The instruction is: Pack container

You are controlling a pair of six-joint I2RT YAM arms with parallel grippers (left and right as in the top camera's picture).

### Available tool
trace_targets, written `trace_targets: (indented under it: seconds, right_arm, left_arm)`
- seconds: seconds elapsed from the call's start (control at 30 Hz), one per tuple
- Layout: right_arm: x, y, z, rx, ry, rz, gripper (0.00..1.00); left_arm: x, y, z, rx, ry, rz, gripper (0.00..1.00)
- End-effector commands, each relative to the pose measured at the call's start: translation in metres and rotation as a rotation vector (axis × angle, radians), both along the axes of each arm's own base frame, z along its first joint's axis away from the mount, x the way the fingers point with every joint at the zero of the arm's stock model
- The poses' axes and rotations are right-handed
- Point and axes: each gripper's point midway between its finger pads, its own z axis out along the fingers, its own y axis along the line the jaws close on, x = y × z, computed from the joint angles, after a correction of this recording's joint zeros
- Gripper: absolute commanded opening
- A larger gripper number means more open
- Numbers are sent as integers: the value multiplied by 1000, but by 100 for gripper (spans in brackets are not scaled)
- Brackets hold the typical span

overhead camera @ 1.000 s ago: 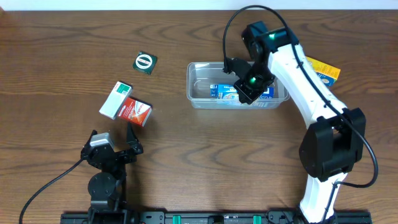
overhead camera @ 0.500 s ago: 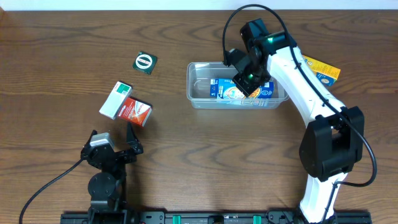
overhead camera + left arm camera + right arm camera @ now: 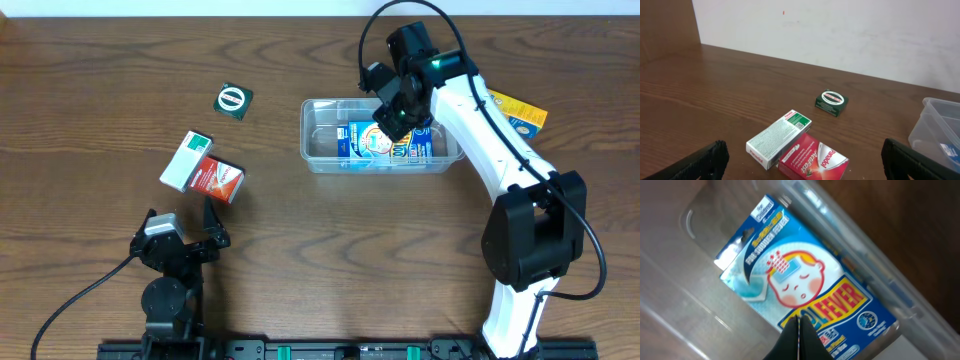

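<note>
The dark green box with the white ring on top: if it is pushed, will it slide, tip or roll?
The dark green box lies flat and low on the table, so it would probably slide, not tip or roll. It looks like small cardboard, so it is likely light and easy to dent.

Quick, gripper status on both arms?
Left gripper: open, holding nothing.
Right gripper: shut, holding nothing, over the blue fever-patch box lying in the container.
</note>
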Motion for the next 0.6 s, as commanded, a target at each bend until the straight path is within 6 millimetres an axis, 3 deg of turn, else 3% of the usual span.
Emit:
trace_targets:
  seconds: [0.0, 0.2, 0.37, 0.57]
  right_arm:
    - [-1, 3, -6, 10, 13, -5, 3]
    - [-18, 39, -9, 57, 37, 64, 3]
    - [-27, 73, -24, 66, 41, 98, 1]
    - [-29, 85, -54, 51, 83, 76, 1]
  left_arm:
    - [-1, 5, -18, 18, 58, 27, 98]
    - [-1, 5, -18, 18, 57, 27, 98]
    - [-1, 5, -18, 18, 58, 27, 98]
    - [-1, 5, -18, 18, 58, 27, 98]
